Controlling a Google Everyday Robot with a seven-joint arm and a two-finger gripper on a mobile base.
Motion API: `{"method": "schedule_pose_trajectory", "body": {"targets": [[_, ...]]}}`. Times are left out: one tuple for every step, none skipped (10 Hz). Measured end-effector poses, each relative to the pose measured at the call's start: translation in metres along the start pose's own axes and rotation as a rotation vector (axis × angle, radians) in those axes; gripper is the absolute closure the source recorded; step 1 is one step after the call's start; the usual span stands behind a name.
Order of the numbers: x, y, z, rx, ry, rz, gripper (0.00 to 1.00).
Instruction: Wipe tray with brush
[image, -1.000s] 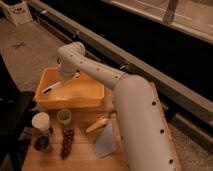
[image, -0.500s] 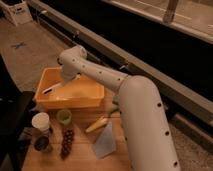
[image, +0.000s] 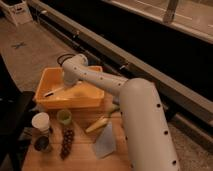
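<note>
The tray (image: 50, 102) is a large yellow-orange tub at the back left of the wooden table. The brush (image: 54, 92) has a slim white handle that sticks out leftward and low inside the tray; its dark head is hidden. My gripper (image: 69, 86) reaches down into the tray from the white arm (image: 100, 82), at the inner end of the brush handle. The arm's wrist covers the gripper.
In front of the tray stand a white cup (image: 41, 121), a small green cup (image: 63, 116), a dark cup (image: 41, 144), a bunch of dark grapes (image: 66, 142), a banana (image: 98, 123) and a pale blue cloth (image: 105, 142). A black chair (image: 12, 117) is at the left.
The arm's wrist has come down a little, and the brush handle has come down with it. The table items have not moved.
</note>
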Motion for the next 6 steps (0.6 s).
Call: {"method": "schedule_pose_trajectory", "body": {"targets": [[0.008,0.005,0.005,-0.019,0.030,0.023,1.00],[0.018,0.011,0.008,-0.037,0.057,0.051,1.00],[0.026,0.016,0.011,-0.047,0.065,0.072,1.00],[0.036,0.025,0.016,-0.063,0.074,0.099,1.00],[0.044,0.031,0.020,-0.076,0.085,0.125,1.00],[0.048,0.032,0.020,-0.081,0.093,0.133,1.00]]}}
